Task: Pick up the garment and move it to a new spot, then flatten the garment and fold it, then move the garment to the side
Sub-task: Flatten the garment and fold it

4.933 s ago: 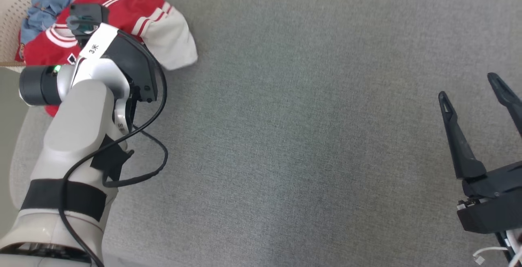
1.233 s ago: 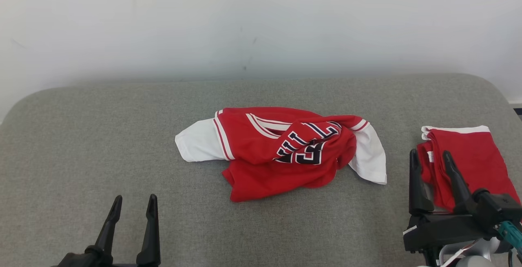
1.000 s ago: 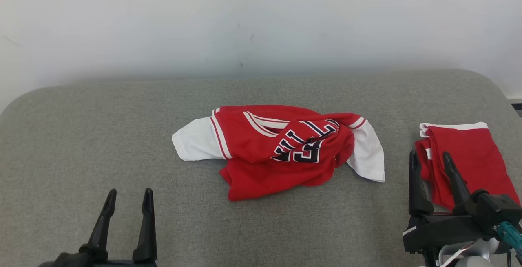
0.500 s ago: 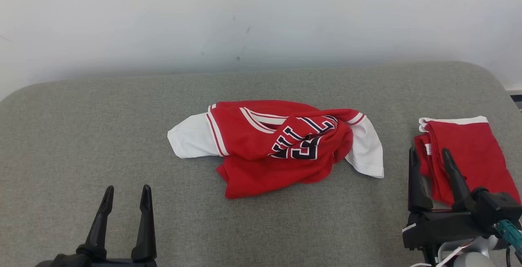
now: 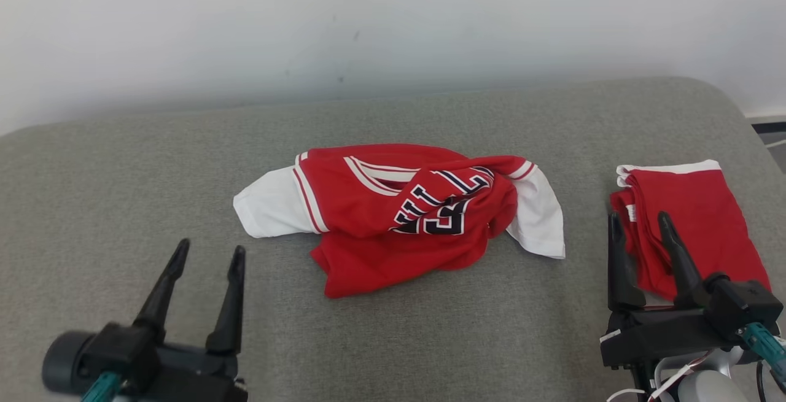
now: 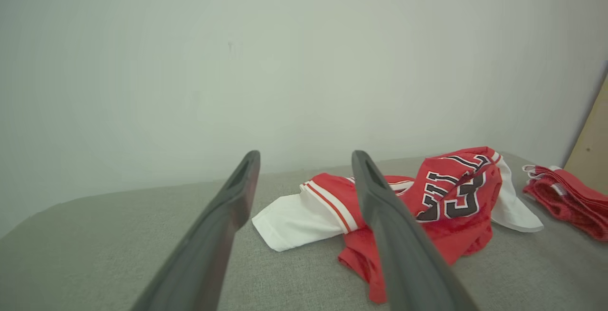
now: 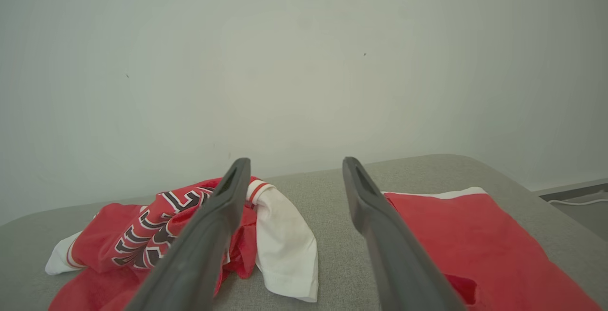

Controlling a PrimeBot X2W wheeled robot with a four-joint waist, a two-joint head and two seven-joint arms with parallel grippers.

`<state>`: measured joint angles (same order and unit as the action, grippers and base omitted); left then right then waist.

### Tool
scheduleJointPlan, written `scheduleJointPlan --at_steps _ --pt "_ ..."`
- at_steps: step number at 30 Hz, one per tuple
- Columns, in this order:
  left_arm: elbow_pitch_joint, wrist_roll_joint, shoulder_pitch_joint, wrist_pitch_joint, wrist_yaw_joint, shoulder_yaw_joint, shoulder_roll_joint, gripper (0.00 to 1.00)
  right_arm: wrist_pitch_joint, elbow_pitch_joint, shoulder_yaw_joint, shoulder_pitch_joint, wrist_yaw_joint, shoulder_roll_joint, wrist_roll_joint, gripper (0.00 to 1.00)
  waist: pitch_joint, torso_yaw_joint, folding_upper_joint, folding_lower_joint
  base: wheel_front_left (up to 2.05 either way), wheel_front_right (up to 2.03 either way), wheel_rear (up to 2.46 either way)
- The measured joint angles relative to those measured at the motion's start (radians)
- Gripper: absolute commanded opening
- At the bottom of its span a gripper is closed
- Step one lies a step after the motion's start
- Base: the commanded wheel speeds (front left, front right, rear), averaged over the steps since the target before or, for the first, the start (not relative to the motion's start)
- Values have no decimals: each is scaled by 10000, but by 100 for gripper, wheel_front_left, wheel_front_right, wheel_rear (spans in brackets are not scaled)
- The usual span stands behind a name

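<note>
Grey fabric tabletop [image 5: 123, 162]: crumpled red-and-white garment [image 5: 399, 218] lay at centre, my left claw [image 5: 210, 247] and right claw [image 5: 638, 216] both spread and empty short of it; I judged pinching each white sleeve [image 5: 267, 208], then drawing outward, best.

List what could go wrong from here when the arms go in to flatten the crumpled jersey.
1. The jersey lies bunched with its layers overlapping. A pinch on the red bulk may catch several layers at once and leave it twisted rather than flat.
2. The open right end effector hovers at the near edge of the folded red garment. A sweep toward the jersey might snag that garment and undo its fold.
</note>
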<state>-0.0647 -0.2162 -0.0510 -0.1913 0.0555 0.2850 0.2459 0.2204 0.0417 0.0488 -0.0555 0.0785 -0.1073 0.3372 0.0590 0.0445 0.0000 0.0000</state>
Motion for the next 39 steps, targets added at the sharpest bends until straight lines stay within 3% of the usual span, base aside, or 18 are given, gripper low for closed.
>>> scheduleJointPlan --at_steps 8,19,33,39 --pt "1463 125 -1876 1083 -775 420 255 100 13 6 63 -85 -84 -52 -48 100 208 -432 0 1 0 0 0" --pt "3551 115 -3777 2236 -1104 180 529 100 56 -117 105 -214 -142 -105 -65 100 668 -1223 0 1 0 0 0" --pt "4949 242 -5980 2878 -1624 1603 -709 100 96 -119 221 -616 -173 -40 -65 100 1341 -2380 1 1 0 0 0" --pt "5545 280 -6465 2978 -1703 1810 -853 100 117 -58 165 -622 -173 -25 -63 100 1532 -2787 1 2 0 0 0"
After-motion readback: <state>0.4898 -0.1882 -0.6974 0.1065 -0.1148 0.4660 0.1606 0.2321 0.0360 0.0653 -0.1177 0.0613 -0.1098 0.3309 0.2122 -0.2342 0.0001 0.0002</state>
